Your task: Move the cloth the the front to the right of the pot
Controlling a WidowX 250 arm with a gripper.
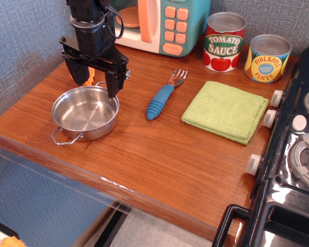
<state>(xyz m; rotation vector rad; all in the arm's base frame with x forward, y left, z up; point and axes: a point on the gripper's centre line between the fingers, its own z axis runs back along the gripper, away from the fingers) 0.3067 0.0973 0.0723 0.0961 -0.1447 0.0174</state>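
Observation:
The cloth is a lime-green folded square lying flat on the wooden counter at the right, close to the stove knobs. The pot is a shallow shiny steel pan with wire loop handles at the left, empty. My gripper hangs over the pot's far rim, far left of the cloth. Its two black fingers are spread apart and hold nothing. One fingertip is right at the pot's back right rim.
A blue-handled fork lies between pot and cloth. A tomato sauce can and a pineapple slices can stand at the back right. A toy microwave is at the back. A black stove borders the right. An orange object shows behind the gripper.

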